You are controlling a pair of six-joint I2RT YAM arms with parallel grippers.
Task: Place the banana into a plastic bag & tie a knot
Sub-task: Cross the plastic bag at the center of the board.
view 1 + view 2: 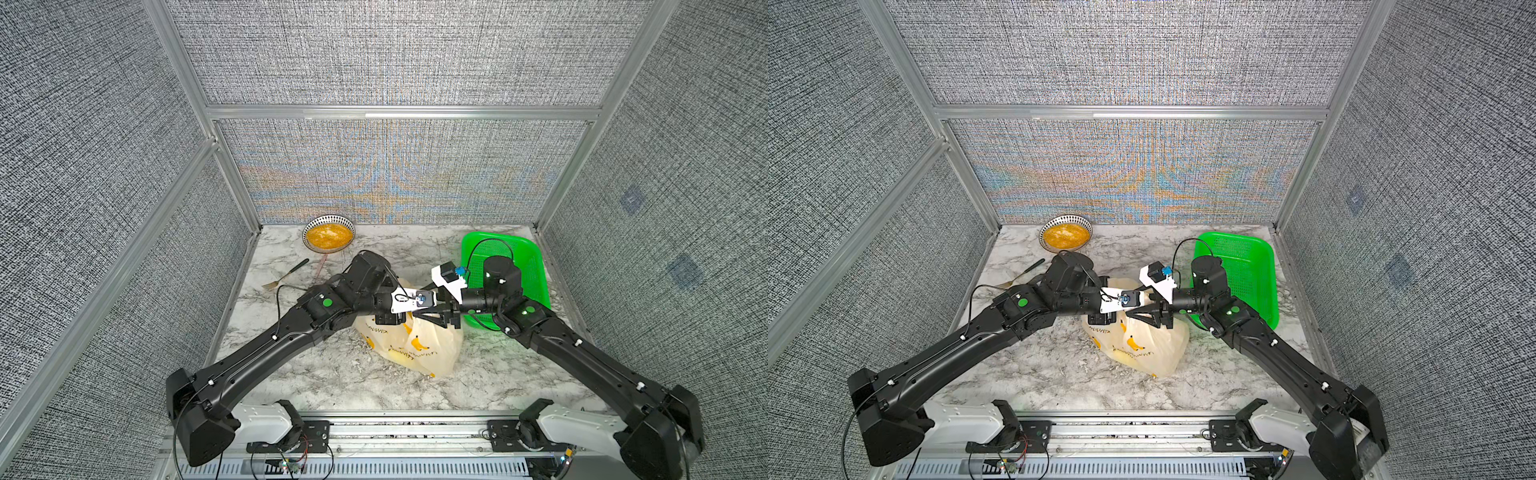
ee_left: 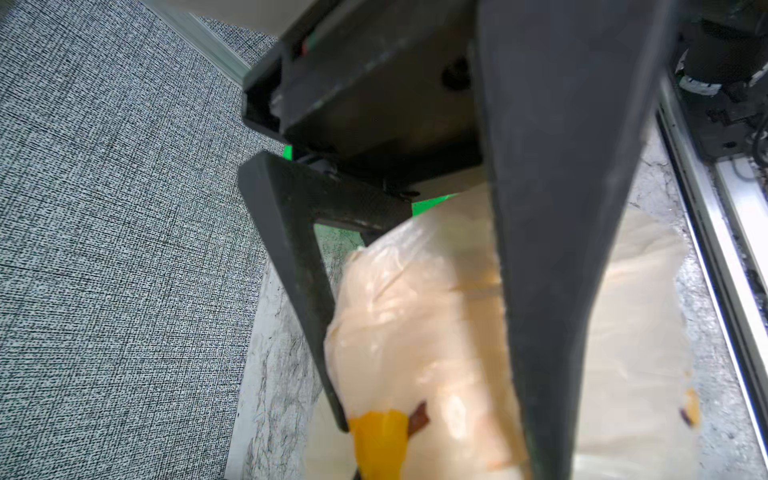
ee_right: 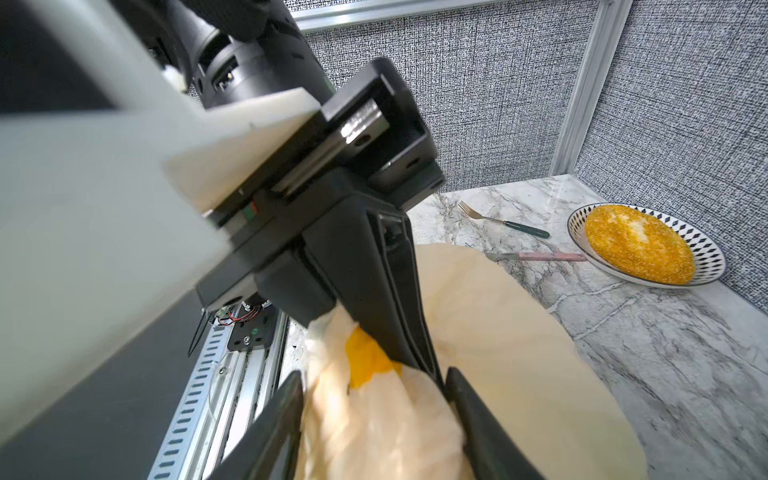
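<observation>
Thin translucent cream plastic bag, bunched top pinched in closed left gripper; right gripper fingers half-spread, set either side of same bunch

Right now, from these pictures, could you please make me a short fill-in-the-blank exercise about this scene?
1. The basket is ___ in colour.
2. The plastic bag carries yellow prints of ___.
3. The left gripper has its jaws ___ on the bag's plastic.
4. The fork lies nearer to the ___ arm.
Missing words: green; bananas; shut; left.
</observation>
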